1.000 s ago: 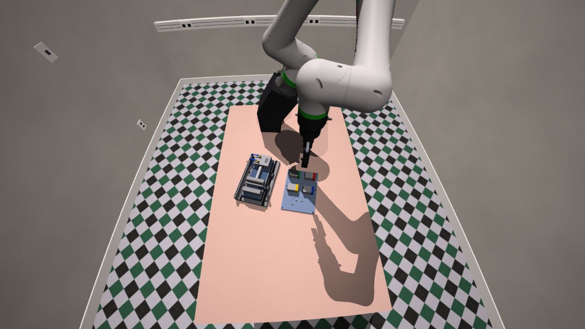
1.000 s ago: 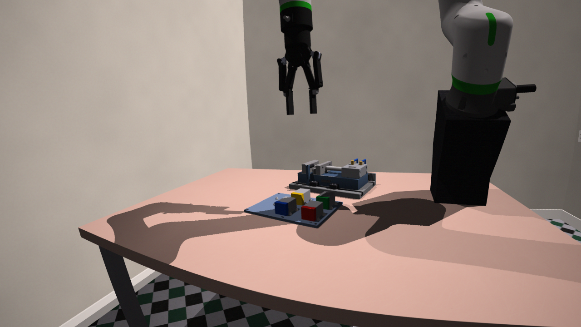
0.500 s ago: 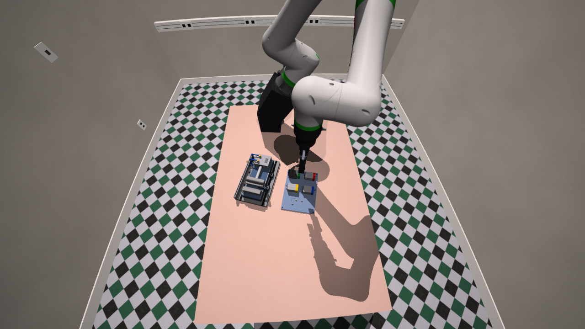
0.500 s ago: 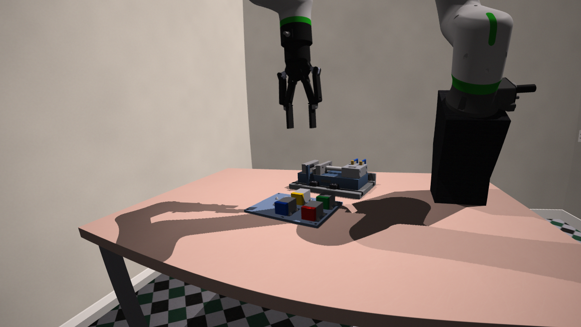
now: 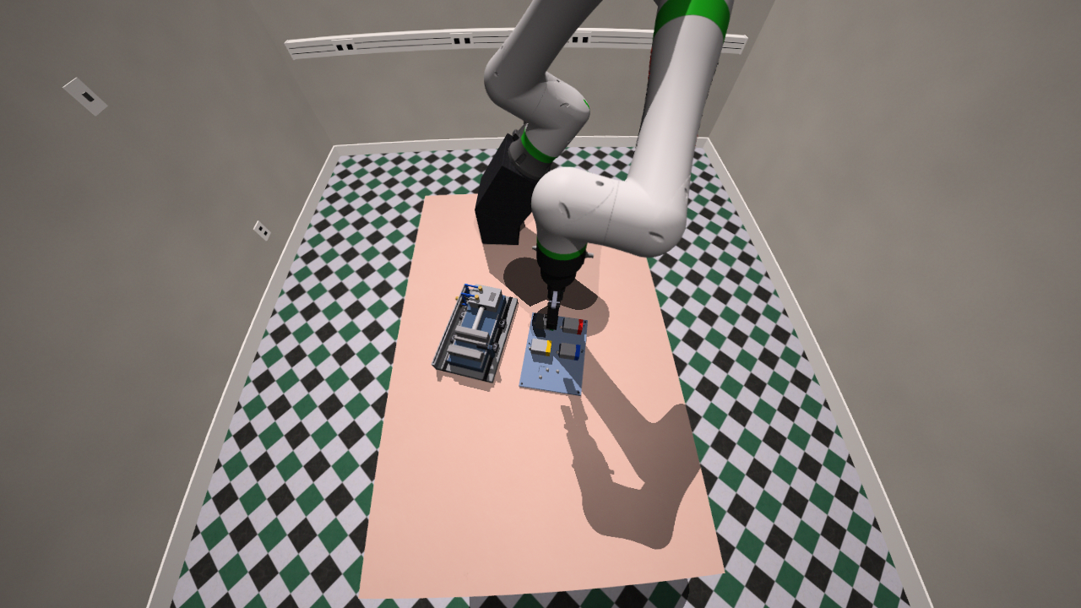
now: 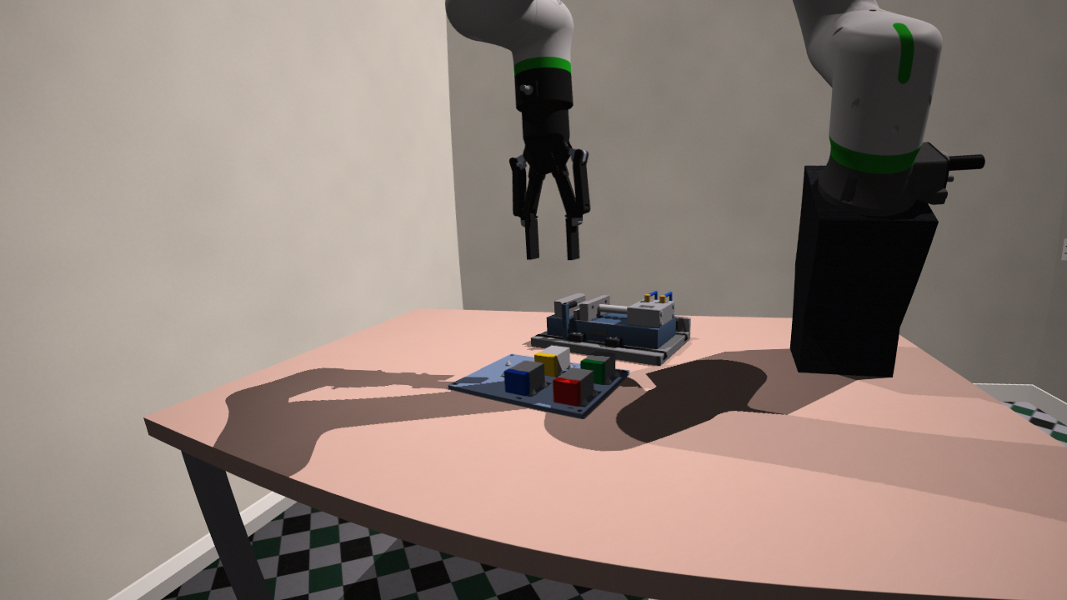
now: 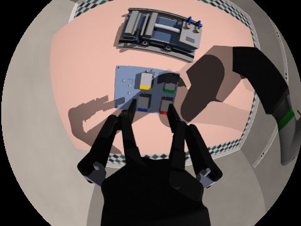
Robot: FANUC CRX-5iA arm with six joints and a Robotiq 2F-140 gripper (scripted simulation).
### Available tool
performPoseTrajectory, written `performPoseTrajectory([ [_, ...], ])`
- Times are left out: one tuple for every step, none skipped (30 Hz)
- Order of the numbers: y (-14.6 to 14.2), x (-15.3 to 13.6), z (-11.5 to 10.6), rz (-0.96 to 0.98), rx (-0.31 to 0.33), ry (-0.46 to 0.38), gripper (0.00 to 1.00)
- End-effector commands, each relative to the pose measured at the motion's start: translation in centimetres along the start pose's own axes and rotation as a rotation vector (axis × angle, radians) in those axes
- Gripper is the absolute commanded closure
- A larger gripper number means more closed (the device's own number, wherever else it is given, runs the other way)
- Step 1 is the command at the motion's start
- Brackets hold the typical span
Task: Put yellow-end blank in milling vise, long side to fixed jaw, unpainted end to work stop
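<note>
The grey blank with the yellow end lies on the blue plate. The milling vise stands beside the plate. Its fixed jaw is the end block without hoses. The space between the jaws is narrow, and its bars and work stop are hard to make out. My gripper is open and empty, pointing down, well above the plate. In the top view it hides part of the plate and the green-ended blank.
Blanks with a blue end, a red end and a green end stand near the yellow one. Several small pins rise from the plate. Hoses stick up from the vise's far block.
</note>
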State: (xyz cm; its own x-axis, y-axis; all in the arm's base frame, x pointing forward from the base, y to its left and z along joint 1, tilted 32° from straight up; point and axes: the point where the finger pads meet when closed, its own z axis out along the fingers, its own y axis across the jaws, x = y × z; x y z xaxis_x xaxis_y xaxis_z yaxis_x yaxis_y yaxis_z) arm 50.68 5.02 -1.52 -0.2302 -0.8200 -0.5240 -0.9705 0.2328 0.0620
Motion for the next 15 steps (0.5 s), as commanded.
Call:
performPoseTrajectory([
  [-0.3,0.2,0.9,-0.001,0.002,0.0,0.49],
  [-0.4,0.3,1.3,-0.001,0.002,0.0,0.49],
  [-0.4,0.3,1.3,-0.001,0.002,0.0,0.49],
  [-0.4,0.3,1.3,-0.001,0.002,0.0,0.49],
  [-0.4,0.4,1.5,0.0,0.001,0.0,0.49],
  [-0.5,0.5,1.9,0.0,0.001,0.0,0.49],
  [-0.6,0.6,2.2,0.0,0.001,0.0,0.49],
  [-0.7,0.7,2.6,0.0,0.002,0.0,0.49],
  [-0.8,0.8,3.0,0.0,0.002,0.0,0.49],
  [-0.9,0.9,3.4,0.0,0.002,0.0,0.49],
  [-1.0,0.9,3.7,0.0,0.002,0.0,0.49],
  [-1.0,1.0,4.1,0.0,0.002,0.0,0.49],
  [-1.1,1.1,4.5,0.0,0.002,0.0,0.49],
  [-1.2,1.2,4.9,0.0,0.002,0.0,0.49],
  [-1.3,1.3,5.3,0.0,0.002,0.0,0.49],
])
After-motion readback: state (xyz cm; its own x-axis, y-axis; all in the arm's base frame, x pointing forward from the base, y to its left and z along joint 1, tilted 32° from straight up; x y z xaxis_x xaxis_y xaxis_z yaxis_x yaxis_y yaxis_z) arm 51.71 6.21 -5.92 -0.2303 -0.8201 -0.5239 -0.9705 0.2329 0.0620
